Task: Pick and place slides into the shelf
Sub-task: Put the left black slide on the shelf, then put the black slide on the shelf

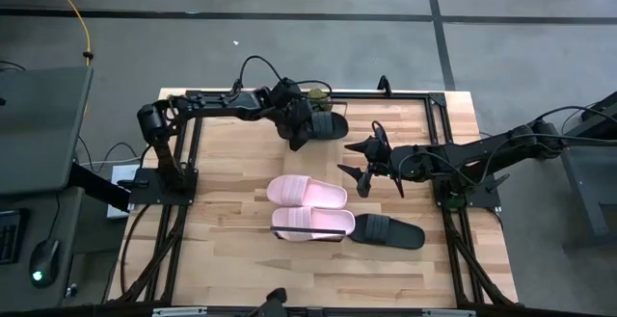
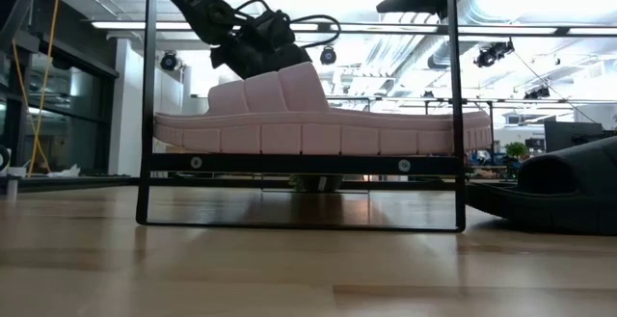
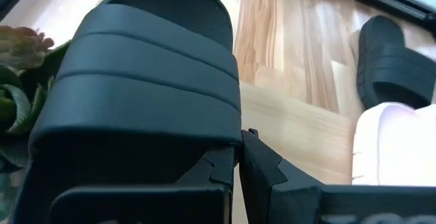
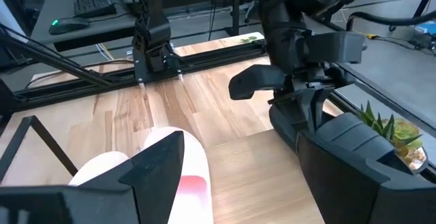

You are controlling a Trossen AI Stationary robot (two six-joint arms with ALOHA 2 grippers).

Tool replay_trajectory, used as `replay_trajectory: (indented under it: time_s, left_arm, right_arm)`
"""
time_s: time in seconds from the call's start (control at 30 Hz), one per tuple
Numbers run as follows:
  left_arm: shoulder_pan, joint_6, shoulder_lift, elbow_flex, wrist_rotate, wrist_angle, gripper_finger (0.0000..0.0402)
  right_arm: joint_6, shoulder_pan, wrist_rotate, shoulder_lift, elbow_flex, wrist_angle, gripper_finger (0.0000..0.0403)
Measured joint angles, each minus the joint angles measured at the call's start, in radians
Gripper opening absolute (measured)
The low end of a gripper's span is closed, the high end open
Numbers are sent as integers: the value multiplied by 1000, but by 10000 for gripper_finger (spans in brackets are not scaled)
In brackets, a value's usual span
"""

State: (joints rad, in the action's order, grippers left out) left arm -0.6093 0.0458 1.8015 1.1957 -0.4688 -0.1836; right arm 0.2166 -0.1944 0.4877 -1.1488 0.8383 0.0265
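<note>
1. From the high view, you have the left claw at the far side of the surface, clenched empty beside a black slide. Your right claw hangs released right of centre. Two pink slides lie mid-surface, with another black slide to their right.
2. In the low view, a pink slide rests on the shelf.
3. In the left wrist view, your fingers are shut next to the black slide, beside a small plant.
4. In the right wrist view, you see the left claw by that slide.
</note>
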Motion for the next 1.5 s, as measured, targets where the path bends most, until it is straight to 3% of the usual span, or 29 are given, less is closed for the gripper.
replay_trajectory:
  time_s: [0.33, 0.77, 0.97, 1.27, 1.5]
  left_arm:
    - [1, -17, 0, 0, -6, 0, 18]
    - [1, -30, -1, 1, 10, 0, 157]
    - [1, -47, -1, 1, 25, 0, 195]
    - [1, -58, -2, 2, -26, -41, 201]
    - [5, -61, -10, 1, -167, -56, 187]
  right_arm:
    - [11, 0, -1, 0, 0, 0, 275]
    - [10, 0, -1, 0, 0, 0, 275]
    - [8, 0, -1, 0, 0, 0, 275]
    - [-10, 0, 2, 0, 0, 16, 275]
    - [-16, 0, 12, 0, 0, 18, 275]
